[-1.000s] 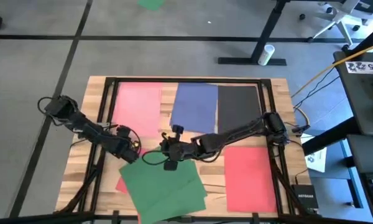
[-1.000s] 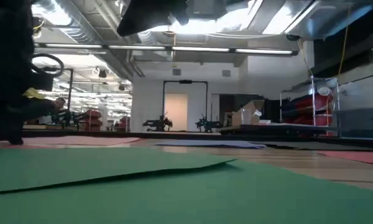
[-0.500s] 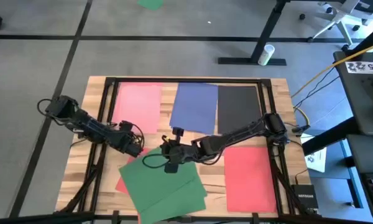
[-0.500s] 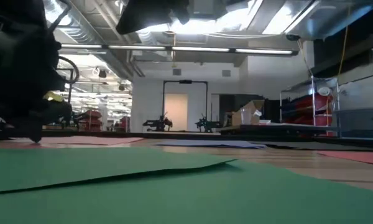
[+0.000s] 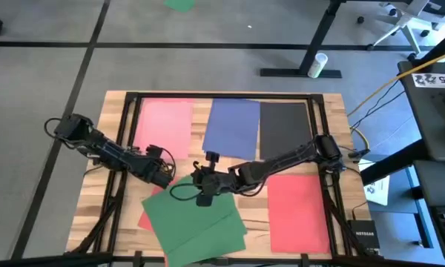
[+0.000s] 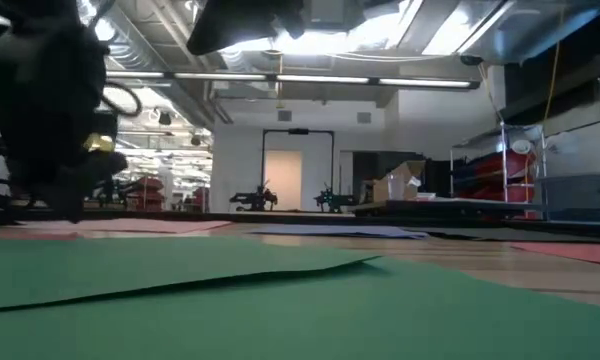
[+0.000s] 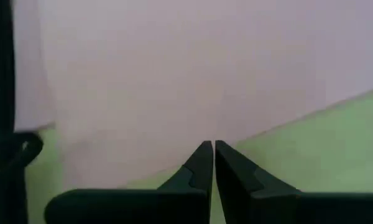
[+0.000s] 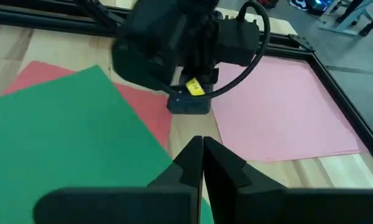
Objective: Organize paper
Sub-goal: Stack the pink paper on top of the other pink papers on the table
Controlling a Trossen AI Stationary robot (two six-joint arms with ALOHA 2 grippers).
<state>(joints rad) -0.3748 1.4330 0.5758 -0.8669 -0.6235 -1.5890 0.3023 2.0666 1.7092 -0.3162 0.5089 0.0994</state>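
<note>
- Left gripper (image 5: 165, 178): at far corner of the front paper stack (image 5: 196, 222).
- Right gripper (image 5: 196, 180): just beside it, over that stack.
- Three sheets (image 5: 236, 126): side by side beyond both grippers.

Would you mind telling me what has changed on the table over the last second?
The left gripper has slid toward the table's centre, reaching the corner of the green construction-paper sheets. Its jaws are shut. The right gripper, also shut, and the pink paper sheet stayed put.
</note>
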